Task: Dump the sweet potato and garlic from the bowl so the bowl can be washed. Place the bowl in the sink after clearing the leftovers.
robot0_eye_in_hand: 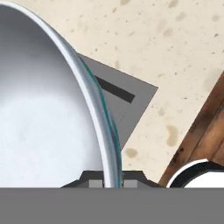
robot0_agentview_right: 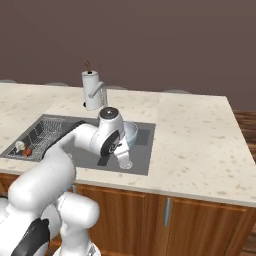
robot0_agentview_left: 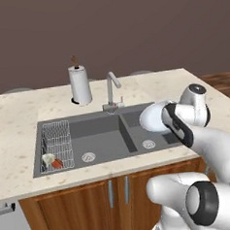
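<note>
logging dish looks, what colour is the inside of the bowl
White inside the bowl, with a light blue-green rim edge; the hand view shows it best.

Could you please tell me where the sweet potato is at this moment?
The sweet potato lies in the wire rack at the left end of the sink, beside the garlic, at the rack's near corner in the left base view.

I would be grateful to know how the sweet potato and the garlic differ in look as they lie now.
The reddish-orange oblong sweet potato is warm-coloured and long, while the pale greyish garlic bulb is rounder. The garlic lies further to the left. Both are small and rest together in the wire rack in the dark grey sink.
</note>
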Controlling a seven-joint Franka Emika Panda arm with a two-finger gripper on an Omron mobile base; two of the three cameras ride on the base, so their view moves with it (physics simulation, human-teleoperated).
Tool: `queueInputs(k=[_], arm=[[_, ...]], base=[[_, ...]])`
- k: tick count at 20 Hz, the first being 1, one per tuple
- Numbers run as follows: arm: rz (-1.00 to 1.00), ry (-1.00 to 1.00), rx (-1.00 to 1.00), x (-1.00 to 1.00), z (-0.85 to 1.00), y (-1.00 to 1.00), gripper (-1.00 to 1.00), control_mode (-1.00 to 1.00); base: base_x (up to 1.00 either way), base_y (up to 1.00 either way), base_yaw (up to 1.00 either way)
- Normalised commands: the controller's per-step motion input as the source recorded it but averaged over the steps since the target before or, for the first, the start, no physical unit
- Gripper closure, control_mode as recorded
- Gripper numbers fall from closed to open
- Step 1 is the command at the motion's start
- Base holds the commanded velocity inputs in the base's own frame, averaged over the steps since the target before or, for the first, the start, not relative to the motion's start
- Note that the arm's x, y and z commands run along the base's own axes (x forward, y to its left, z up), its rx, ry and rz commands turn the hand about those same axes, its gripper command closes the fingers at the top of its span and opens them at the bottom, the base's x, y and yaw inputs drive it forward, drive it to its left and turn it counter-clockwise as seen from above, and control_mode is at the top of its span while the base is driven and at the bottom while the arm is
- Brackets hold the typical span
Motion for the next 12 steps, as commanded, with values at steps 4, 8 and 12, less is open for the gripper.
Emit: queueInputs(k=[4,8,12], arm=[[-0.01,0.12,0.00,0.48,-0.06,0.00,1.00,-1.00],[0.00,0.13,0.00,0.17,-0.32,0.00,1.00,-1.00],[0.00,0.13,0.00,0.10,-0.51,0.00,1.00,-1.00]], base=[[0.00,0.00,0.00],[0.00,0.00,0.00],[0.00,0.00,0.00]])
